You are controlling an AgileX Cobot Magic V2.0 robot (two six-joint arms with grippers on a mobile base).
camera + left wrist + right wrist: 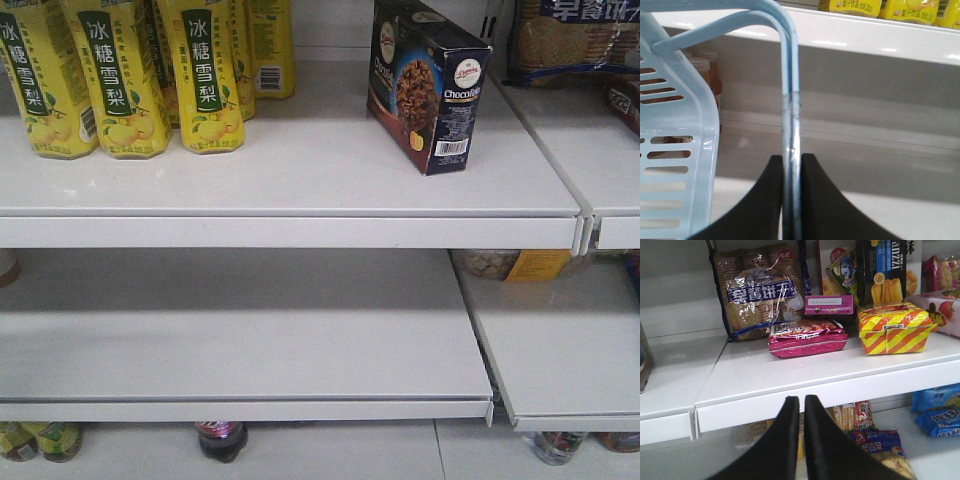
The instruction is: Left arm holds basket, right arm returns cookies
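Left gripper (792, 165) clamps the basket (675, 125) handle at 12 o'clock. Right gripper (801, 405) closed, empty. Cookies (425, 85) upright on shelf (300, 170).

Even overhead store light falls across all three views, with white glare spots on the shelf edge (860, 42). The basket (675, 125) handle is blurred close to the lens.
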